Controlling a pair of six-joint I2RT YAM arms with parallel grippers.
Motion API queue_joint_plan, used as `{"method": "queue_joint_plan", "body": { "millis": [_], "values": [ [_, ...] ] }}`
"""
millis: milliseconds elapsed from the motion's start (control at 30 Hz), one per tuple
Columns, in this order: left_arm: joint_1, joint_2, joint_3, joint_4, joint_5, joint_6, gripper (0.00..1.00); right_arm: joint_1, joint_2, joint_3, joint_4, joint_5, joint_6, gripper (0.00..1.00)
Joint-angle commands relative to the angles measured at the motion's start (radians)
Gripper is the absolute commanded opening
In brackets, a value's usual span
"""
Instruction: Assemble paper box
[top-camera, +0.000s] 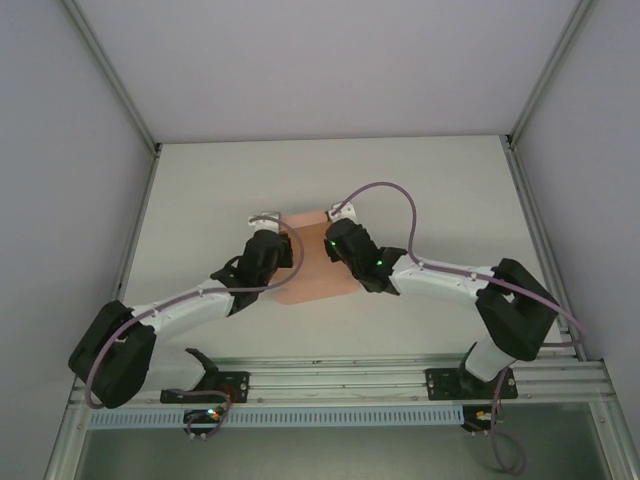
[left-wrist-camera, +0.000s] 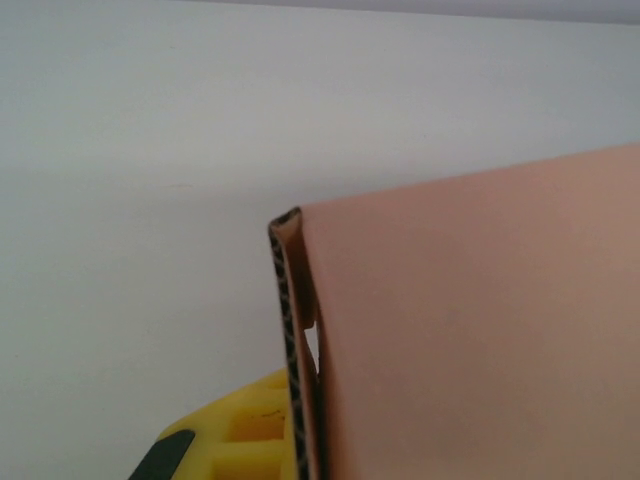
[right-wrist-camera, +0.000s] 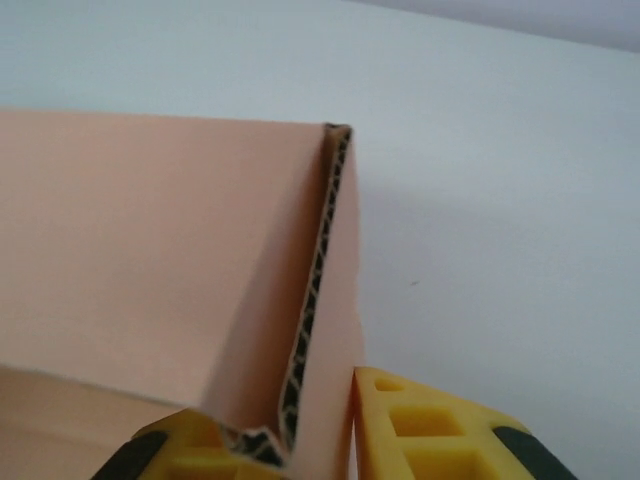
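The paper box (top-camera: 318, 280) is salmon-pink corrugated card held up over the middle of the white table, partly folded. My left gripper (top-camera: 287, 243) is at its left edge and shut on a doubled-over side flap (left-wrist-camera: 298, 330). One yellow finger (left-wrist-camera: 235, 440) shows to the left of that flap; the other is hidden behind the card. My right gripper (top-camera: 331, 240) is at the card's far right part. In the right wrist view the right gripper (right-wrist-camera: 322, 440) is closing on an upright folded wall of the paper box (right-wrist-camera: 335, 300), with yellow fingers (right-wrist-camera: 430, 430) on both sides.
The white table (top-camera: 440, 190) is enclosed by grey walls at left, right and back. An aluminium rail (top-camera: 340, 375) with the arm bases runs along the near edge. A purple cable (top-camera: 400, 195) arches over the right arm.
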Motion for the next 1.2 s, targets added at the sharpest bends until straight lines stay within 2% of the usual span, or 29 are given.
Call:
{"method": "queue_joint_plan", "body": {
  "millis": [0,67,133,367,500,567,733,800,867,1033,1133,1167],
  "values": [
    [-0.031,0.008,0.05,0.015,0.045,-0.027,0.0,-0.002,0.069,0.085,-0.055,0.252,0.138,0.1],
    [-0.035,0.013,0.053,0.007,0.031,-0.043,0.0,-0.002,0.097,0.126,-0.144,0.33,0.217,0.03],
    [-0.036,0.016,0.056,0.001,0.016,-0.068,0.0,-0.001,0.113,0.158,-0.244,0.403,0.32,0.0],
    [-0.036,0.04,0.08,-0.03,0.0,-0.109,0.0,-0.004,0.15,0.218,-0.435,0.485,0.53,0.0],
    [-0.035,0.036,0.081,-0.029,0.007,-0.117,0.0,-0.014,0.147,0.188,-0.366,0.454,0.489,0.0],
    [-0.035,0.03,0.08,-0.029,0.012,-0.113,0.0,-0.022,0.122,0.134,-0.247,0.398,0.407,0.0],
    [-0.036,0.023,0.079,-0.026,0.026,-0.102,0.0,-0.066,0.034,-0.041,0.14,0.057,0.164,0.0],
    [-0.035,0.021,0.079,-0.024,0.033,-0.097,0.0,-0.069,0.012,-0.072,0.201,-0.008,0.086,0.09],
    [-0.035,0.02,0.078,-0.023,0.041,-0.094,0.0,-0.068,-0.007,-0.088,0.209,-0.034,0.053,0.17],
    [-0.036,0.019,0.082,-0.026,0.056,-0.093,0.0,-0.069,-0.035,-0.128,0.254,-0.057,-0.01,0.29],
    [-0.036,0.019,0.087,-0.029,0.066,-0.089,0.0,-0.069,-0.034,-0.128,0.271,-0.061,-0.048,0.28],
    [-0.036,0.019,0.089,-0.032,0.07,-0.089,0.0,-0.07,-0.031,-0.124,0.269,-0.056,-0.052,0.26]
  ]
}}
